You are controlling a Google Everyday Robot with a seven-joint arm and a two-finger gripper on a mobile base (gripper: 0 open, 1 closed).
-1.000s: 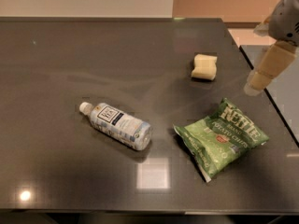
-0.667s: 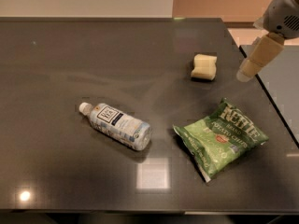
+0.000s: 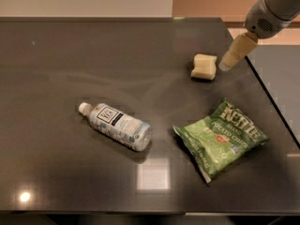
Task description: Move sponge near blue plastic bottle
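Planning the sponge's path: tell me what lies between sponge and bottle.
Camera view: only bare tabletop between sponge and blue plastic bottle; gripper sits just right of sponge.

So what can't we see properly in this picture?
All in the camera view:
- Robot arm: cut off by the top-right edge. Only its end and the tool, just right of the sponge, show.
- Water bottle label: words too small to read.
- Green chip bag: small print too tiny to read.
- Sponge underside: hidden against the table.

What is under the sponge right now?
Only the dark table shows; the sponge lies flat on it, hiding whatever sits beneath. The pincer hovers close beside it.
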